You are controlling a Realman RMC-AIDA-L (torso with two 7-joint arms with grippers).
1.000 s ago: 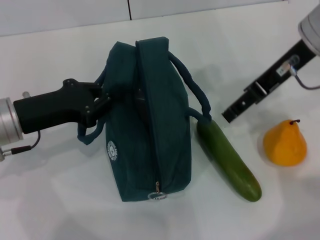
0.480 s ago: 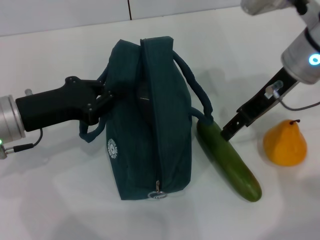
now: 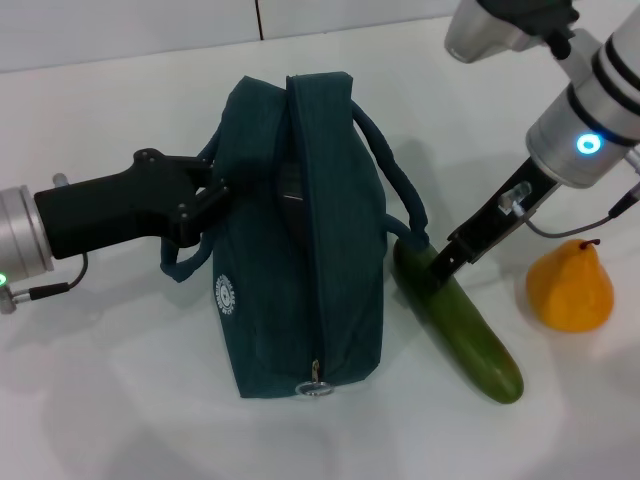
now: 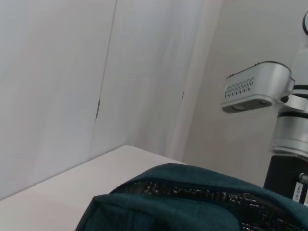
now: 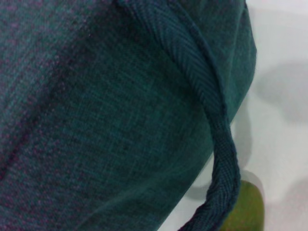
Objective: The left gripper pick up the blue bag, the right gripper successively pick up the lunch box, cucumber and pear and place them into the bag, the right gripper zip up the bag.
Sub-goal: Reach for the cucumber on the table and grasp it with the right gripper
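The blue bag (image 3: 300, 240) lies in the middle of the white table, zipper line facing up. My left gripper (image 3: 205, 200) is at its left side, shut on the fabric by the handle. The dark green cucumber (image 3: 462, 325) lies right of the bag, one end against the bag's right handle (image 3: 395, 190). My right gripper (image 3: 438, 268) has come down onto that end. The orange-yellow pear (image 3: 570, 290) stands farther right. The lunch box is out of view. The right wrist view shows bag fabric (image 5: 96, 120), a handle (image 5: 211, 106) and the cucumber's tip (image 5: 245, 209). The bag's top (image 4: 192, 192) fills the bottom of the left wrist view.
The bag's metal ring pull (image 3: 316, 388) sits at its near end. A white wall panel (image 3: 130, 25) runs along the table's far edge. The right arm's silver cuff (image 3: 585, 130) hangs above the pear, and the arm (image 4: 284, 144) also appears in the left wrist view.
My right arm has come almost straight down to the cucumber's end by the bag. The bag and left gripper shifted slightly right.
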